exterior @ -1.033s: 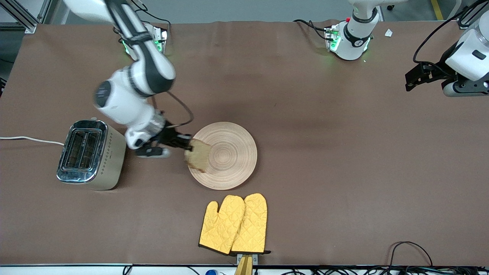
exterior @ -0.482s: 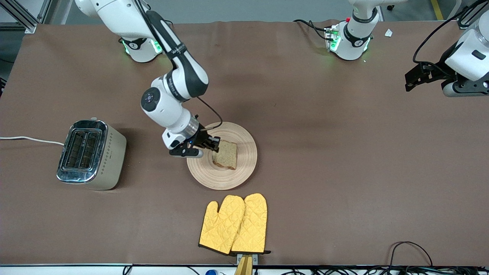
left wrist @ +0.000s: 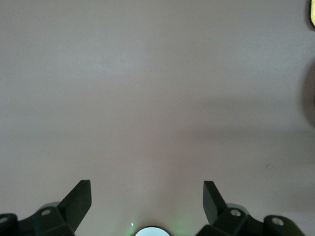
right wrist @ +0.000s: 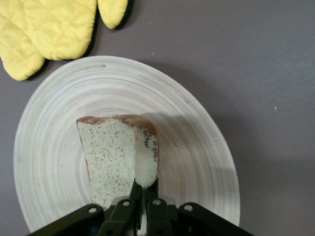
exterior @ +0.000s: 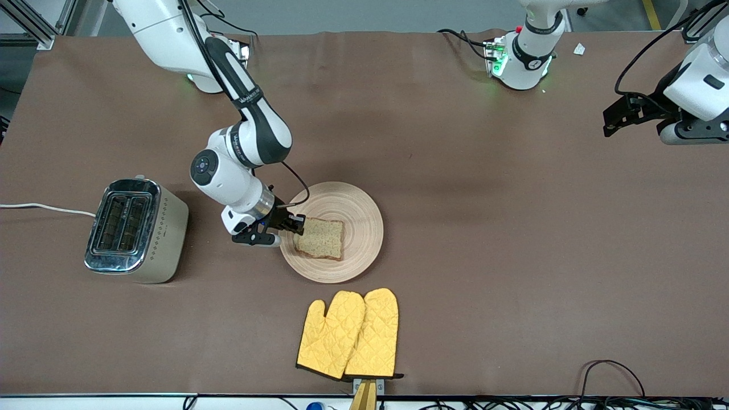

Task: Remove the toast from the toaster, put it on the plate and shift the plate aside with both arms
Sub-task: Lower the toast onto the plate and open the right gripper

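Observation:
The toast (exterior: 320, 237), a light brown grainy slice with a darker crust, is over the pale wooden plate (exterior: 356, 213), low and close to its ringed surface. My right gripper (exterior: 297, 224) is shut on the toast's edge on the toaster's side of the plate. In the right wrist view the toast (right wrist: 113, 155) stands tilted on the plate (right wrist: 197, 147), its edge pinched in the right gripper (right wrist: 145, 189). My left gripper (exterior: 616, 118) waits open above the table at the left arm's end; in the left wrist view the left gripper (left wrist: 146, 196) has only bare table between its fingertips.
A silver two-slot toaster (exterior: 135, 229) with a white cord stands toward the right arm's end. A pair of yellow oven mitts (exterior: 350, 334) lies nearer the front camera than the plate, also in the right wrist view as yellow mitts (right wrist: 49, 29).
The right arm carried the toast from the plate's rim to over its middle, then drew back slightly and lowered it flatter. The left arm has not moved.

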